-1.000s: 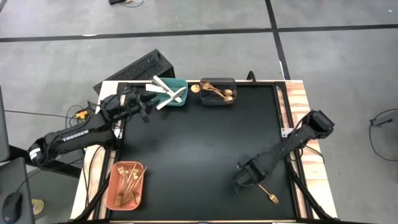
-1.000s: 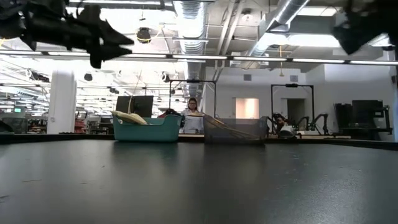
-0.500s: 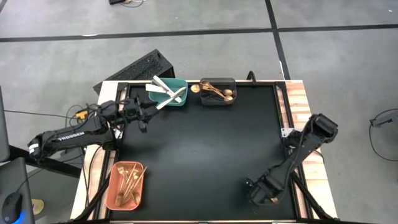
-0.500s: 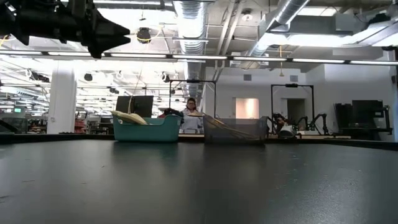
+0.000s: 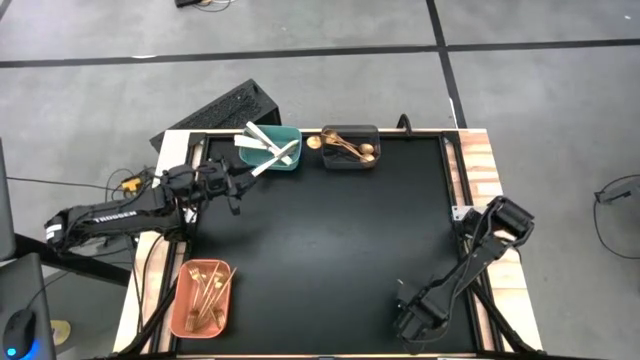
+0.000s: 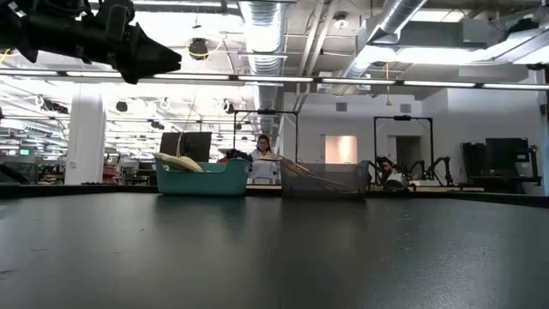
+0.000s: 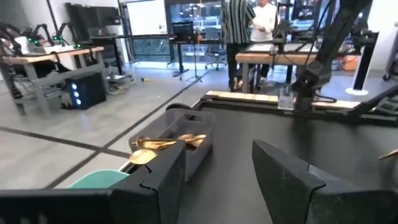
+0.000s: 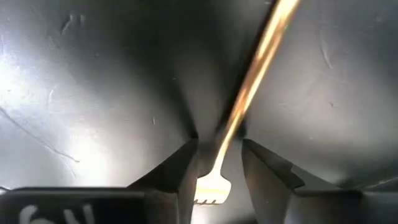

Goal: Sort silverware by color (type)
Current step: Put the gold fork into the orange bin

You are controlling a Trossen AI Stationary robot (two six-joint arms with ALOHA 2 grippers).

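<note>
- Landmark: black table mat (image 5: 320, 240), seen from above.
- Right gripper (image 5: 412, 322) down at the mat's near right corner, arm reaching in from the right edge.
- Right wrist view: gold fork (image 8: 239, 112) lies on the mat, tines between the two dark fingers (image 8: 180, 171). Fingers sit just beside the fork on either side, a sliver of gap showing; jaws parted around it, not clamped on it.
- Left gripper (image 5: 236, 187) above the mat's far left corner, just short of the teal bin (image 5: 283, 158). Jaws released, nothing between them; wrist view shows a clear gap between its fingers (image 7: 283, 177).
- Teal bin on the mat's far edge, left of centre: white knives (image 5: 262, 147) in it, some sticking out over the rim.
- Dark grey bin (image 5: 350, 160) just right of the teal one on the same far edge: gold spoons (image 5: 345, 146) inside; one bowl pokes over its left rim.
- Salmon bin (image 5: 176, 305) off the mat's near left corner, holding several gold forks (image 5: 208, 290).
- Low view: left arm hangs upper left; a person (image 6: 263, 148) stands in the room beyond the bins.
</note>
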